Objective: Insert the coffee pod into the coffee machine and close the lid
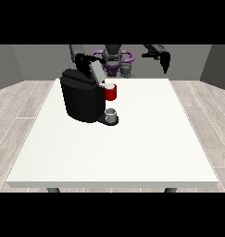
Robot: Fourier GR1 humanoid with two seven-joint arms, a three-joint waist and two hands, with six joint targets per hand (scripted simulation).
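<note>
A black coffee machine (81, 99) stands on the left half of the white table (132, 148). Its grey lid (96, 70) is tilted up and open. Its red pod holder (110, 91) juts out to the right, with a pale disc on top that may be the coffee pod. Below it a small grey cup (111, 114) sits on the machine's base. The hand at the view's left (84, 60) is raised right behind the lid's top edge. The hand at the view's right (165, 60) hangs in the air above the table's far right edge, fingers pointing down.
The robot's torso (115, 60) stands behind the table's far edge. Grey walls and a wooden floor surround the table.
</note>
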